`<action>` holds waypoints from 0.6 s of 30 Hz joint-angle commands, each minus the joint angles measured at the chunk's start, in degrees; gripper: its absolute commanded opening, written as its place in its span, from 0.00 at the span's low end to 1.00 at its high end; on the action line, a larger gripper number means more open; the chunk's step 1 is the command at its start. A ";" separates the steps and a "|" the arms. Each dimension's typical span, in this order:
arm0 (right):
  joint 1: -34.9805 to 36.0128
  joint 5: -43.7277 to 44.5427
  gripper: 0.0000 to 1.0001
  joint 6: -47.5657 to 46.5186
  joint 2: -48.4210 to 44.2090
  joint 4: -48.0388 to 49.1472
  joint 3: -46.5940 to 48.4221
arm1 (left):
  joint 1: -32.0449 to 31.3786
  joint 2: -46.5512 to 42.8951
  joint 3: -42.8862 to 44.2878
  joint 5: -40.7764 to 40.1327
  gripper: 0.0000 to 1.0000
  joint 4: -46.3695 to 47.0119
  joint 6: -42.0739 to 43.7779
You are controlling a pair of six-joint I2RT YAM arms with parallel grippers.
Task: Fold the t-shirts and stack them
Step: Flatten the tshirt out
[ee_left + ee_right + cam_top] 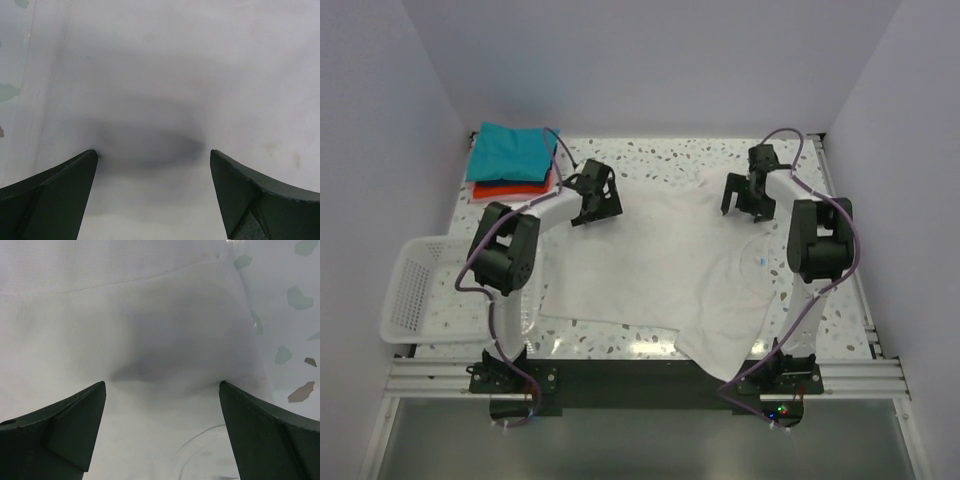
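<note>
I have both pincers spread over the far edge of the white shirt. The left gripper is near its 11 o'clock corner and the right gripper near 1, fingertips seemingly touching cloth. The shirt spreads toward 6. The teal shirt lies on the red shirt at 10, nearer my left arm. Bare table lies at 12.

No text can be read anywhere; the white t-shirt bears a tiny bluish mark, too small to read.
</note>
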 commanded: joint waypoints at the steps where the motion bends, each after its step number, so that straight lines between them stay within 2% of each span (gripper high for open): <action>1: -0.17 2.80 0.99 0.17 4.69 -2.24 4.27 | 0.66 3.80 3.55 1.06 1.00 -0.23 -0.02; 18: -2.72 4.39 0.99 -1.68 18.49 -7.69 24.75 | 1.98 16.63 19.12 3.52 1.00 -4.36 -0.89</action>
